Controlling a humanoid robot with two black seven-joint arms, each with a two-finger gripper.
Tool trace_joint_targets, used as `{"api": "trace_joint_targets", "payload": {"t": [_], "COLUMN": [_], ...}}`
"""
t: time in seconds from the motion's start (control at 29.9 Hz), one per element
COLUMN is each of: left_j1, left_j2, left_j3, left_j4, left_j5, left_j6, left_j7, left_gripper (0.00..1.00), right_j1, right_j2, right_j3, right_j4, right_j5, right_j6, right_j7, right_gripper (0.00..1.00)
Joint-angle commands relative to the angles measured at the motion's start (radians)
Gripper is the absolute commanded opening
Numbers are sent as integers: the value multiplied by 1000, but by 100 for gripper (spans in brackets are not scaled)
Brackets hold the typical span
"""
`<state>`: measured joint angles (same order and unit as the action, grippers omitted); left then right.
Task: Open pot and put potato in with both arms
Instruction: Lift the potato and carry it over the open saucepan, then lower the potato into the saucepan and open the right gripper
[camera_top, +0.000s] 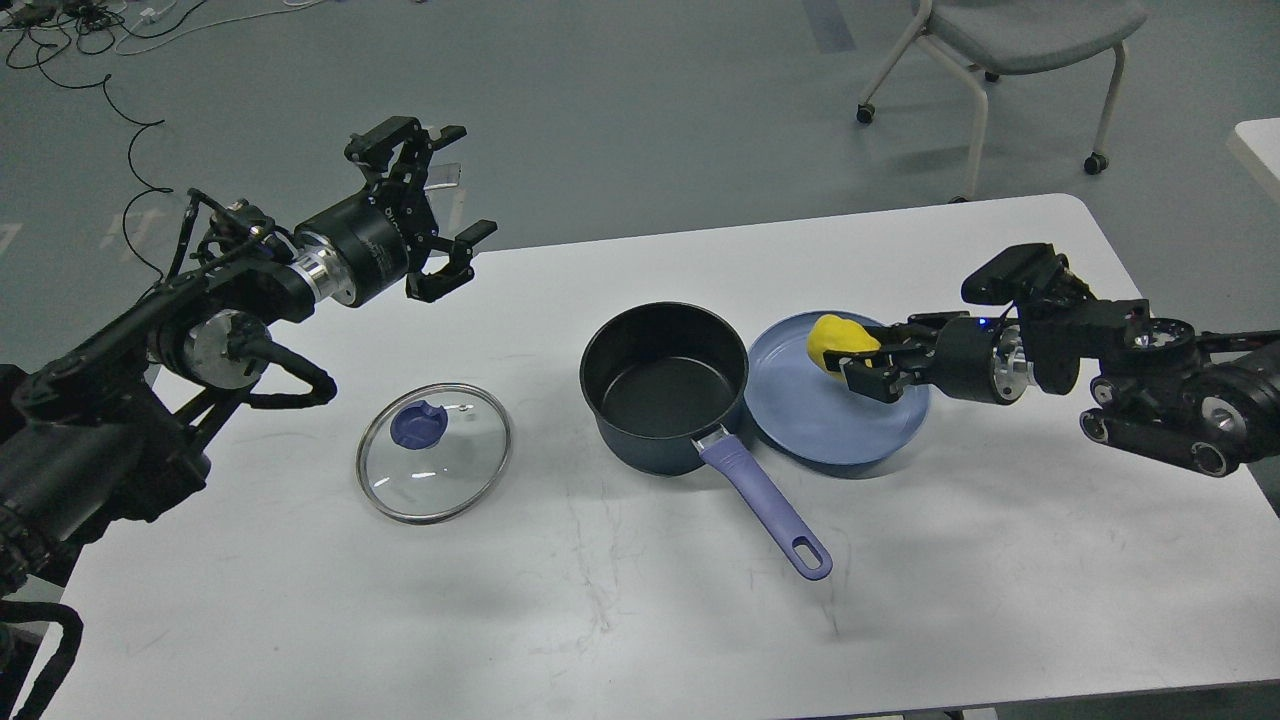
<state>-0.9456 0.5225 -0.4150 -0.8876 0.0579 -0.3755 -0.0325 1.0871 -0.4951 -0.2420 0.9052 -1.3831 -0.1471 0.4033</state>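
Note:
The dark pot with a purple handle stands open and empty in the middle of the white table. Its glass lid with a purple knob lies flat to the left. My right gripper is shut on the yellow potato and holds it lifted above the blue plate, just right of the pot. My left gripper is open and empty, raised over the table's far left edge, well behind the lid.
A grey chair stands on the floor behind the table at the right. Cables lie on the floor at the far left. Another white tabletop's corner shows at the right edge.

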Motion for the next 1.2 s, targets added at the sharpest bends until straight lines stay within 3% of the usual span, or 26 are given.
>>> {"api": "trace_joint_targets", "payload": {"t": [0.0, 0.27, 0.37, 0.4, 0.47, 0.5, 0.77, 0.97, 1.17], "left_j1": [13, 16, 18, 24, 33, 36, 45, 48, 82], "left_j2": [-9, -19, -15, -10, -6, -1, 11, -16, -50], "left_j3": [-4, -16, -16, -16, -16, -16, -16, -77, -149], "left_j4": [-5, -5, -5, -5, -5, -5, -4, -4, -2], "left_j5": [-3, 0, 0, 0, 2, 2, 2, -4, -1], "left_j6": [0, 3, 1, 3, 1, 1, -2, 1, 3], "left_j7": [2, -6, -7, -7, -7, -7, -9, -9, -17], "left_gripper": [98, 98, 98, 98, 98, 98, 98, 98, 98], "right_j1": [69, 129, 122, 117, 109, 103, 96, 94, 50], "right_j2": [12, 185, 246, 272, 305, 317, 314, 300, 297], "right_j3": [19, 53, 40, 26, 9, 6, 7, 108, 436], "right_j4": [4, 18, 17, 15, 3, -6, -12, -38, -19], "right_j5": [24, 44, 42, 42, 44, 44, 67, 241, 897], "right_j6": [-15, -39, -39, -40, -40, -40, -35, -42, 38], "right_j7": [0, 0, 2, 2, 0, 0, -4, -6, -49], "right_gripper": [50, 51, 57, 61, 91, 99, 100, 100, 100]}}
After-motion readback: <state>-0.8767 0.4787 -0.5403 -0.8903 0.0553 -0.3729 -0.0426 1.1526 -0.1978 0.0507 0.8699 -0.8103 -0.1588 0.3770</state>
